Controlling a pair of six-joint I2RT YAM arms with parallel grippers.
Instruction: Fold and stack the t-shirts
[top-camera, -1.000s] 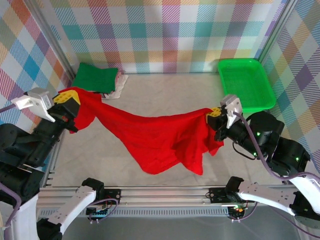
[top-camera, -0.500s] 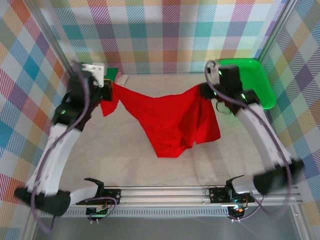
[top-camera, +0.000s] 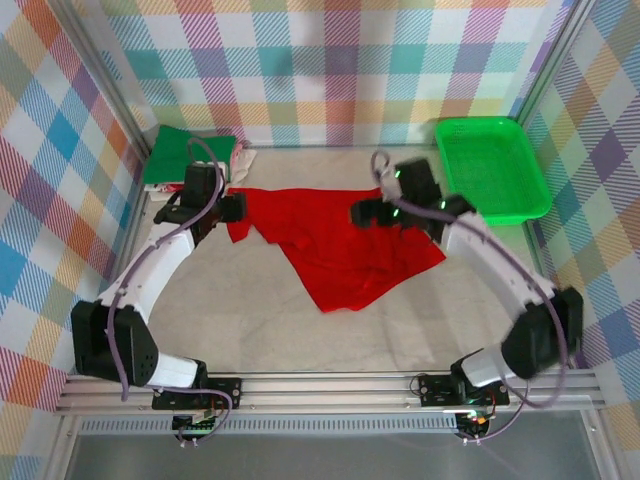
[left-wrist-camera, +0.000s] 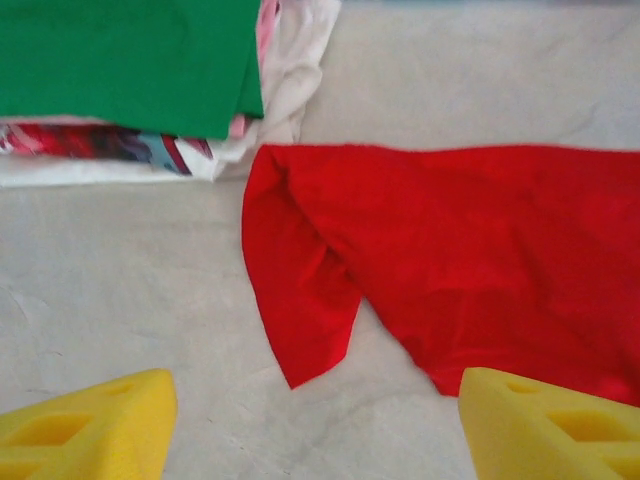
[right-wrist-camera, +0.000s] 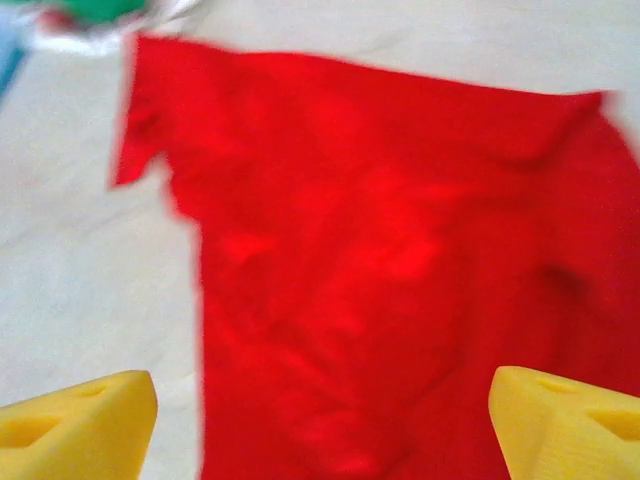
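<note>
The red t-shirt (top-camera: 335, 250) is lying loose on the table (top-camera: 250, 320). Its long straight edge is running left to right along the far side, and the rest is tapering toward the near edge. The left gripper (top-camera: 234, 207) is hovering at the left end of this edge, by the short sleeve (left-wrist-camera: 295, 290). The right gripper (top-camera: 360, 213) is hovering over the right part. Both are standing with their yellow fingers (left-wrist-camera: 85, 425) wide apart and holding nothing. Each arm is about equally near its own end, so I judge the coming move is calling for both.

I am counting:
- one red shirt;
- one dark green t-shirt (top-camera: 188, 155), folded on top of the stack in the far left corner;
- whitish-pink cloth (left-wrist-camera: 295, 70) under it, whose number I cannot tell;
- one green mesh basket (top-camera: 490, 165) at the far right.
</note>
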